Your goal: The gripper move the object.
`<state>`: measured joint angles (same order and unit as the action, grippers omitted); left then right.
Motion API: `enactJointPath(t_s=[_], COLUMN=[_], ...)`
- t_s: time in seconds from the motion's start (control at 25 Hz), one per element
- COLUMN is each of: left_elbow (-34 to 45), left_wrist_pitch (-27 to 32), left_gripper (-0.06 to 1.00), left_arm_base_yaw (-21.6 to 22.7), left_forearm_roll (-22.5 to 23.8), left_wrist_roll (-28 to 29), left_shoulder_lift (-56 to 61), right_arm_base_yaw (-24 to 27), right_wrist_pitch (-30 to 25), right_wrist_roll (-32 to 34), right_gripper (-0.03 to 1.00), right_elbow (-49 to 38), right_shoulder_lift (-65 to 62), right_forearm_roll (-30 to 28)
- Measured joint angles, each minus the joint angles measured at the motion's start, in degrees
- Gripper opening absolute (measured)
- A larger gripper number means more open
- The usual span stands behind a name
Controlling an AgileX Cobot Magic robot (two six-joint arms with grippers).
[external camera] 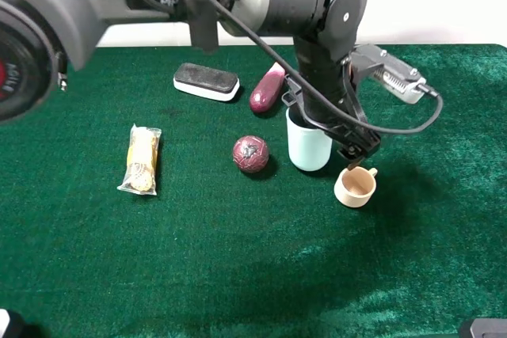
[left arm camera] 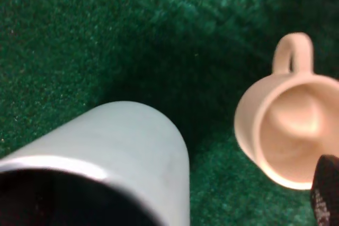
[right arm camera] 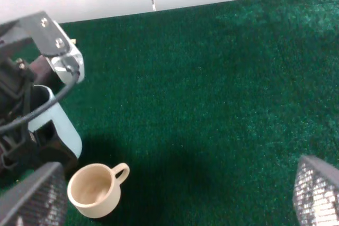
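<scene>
The pale blue-green tumbler (external camera: pixel 307 148) stands upright on the green cloth near the middle. My left gripper (external camera: pixel 333 134) reaches across from the upper left and hangs low over it. One black fingertip (external camera: pixel 361 150) sits to the tumbler's right, apart from its wall; the other finger is hidden. In the left wrist view the tumbler (left arm camera: pixel 114 152) is very close, with one fingertip (left arm camera: pixel 327 191) at the frame's edge. The jaws look open. My right gripper (right arm camera: pixel 175 205) is wide open and empty above bare cloth.
A small beige handled cup (external camera: pixel 354 187) stands just right of the tumbler, under the visible finger. A dark red ball (external camera: pixel 250 153) lies to its left. A purple vegetable (external camera: pixel 268 89) lies behind the ball; a board eraser (external camera: pixel 206 82) and a snack packet (external camera: pixel 141 161) lie further left.
</scene>
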<state>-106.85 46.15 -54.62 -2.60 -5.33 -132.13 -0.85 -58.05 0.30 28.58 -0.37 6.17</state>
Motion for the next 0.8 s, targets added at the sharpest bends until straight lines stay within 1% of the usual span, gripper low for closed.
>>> enactJointPath(t_s=[0.16, 0.44, 0.56, 0.8], left_elbow=[0.0, -1.0, -3.0, -7.7], left_wrist_pitch=[0.5, 2.2, 5.1, 12.8], left_gripper=[0.98, 0.98, 0.98, 0.98], left_arm_base_yaw=[0.0, 0.0, 0.0, 0.0], left_forearm_roll=[-1.5, -1.8, -1.7, -0.9], left_wrist_roll=[-0.5, -1.5, -1.5, -1.5], left_shoulder_lift=[0.9, 3.6, 4.1, 5.4], right_arm_base_yaw=[0.0, 0.0, 0.0, 0.0], right_wrist_pitch=[0.0, 0.0, 0.0, 0.0], right_wrist_roll=[0.0, 0.0, 0.0, 0.0], right_gripper=[0.65, 0.65, 0.65, 0.65], right_elbow=[0.0, 0.0, 0.0, 0.0], right_shoulder_lift=[0.0, 0.0, 0.0, 0.0], right_forearm_roll=[0.0, 0.0, 0.0, 0.0])
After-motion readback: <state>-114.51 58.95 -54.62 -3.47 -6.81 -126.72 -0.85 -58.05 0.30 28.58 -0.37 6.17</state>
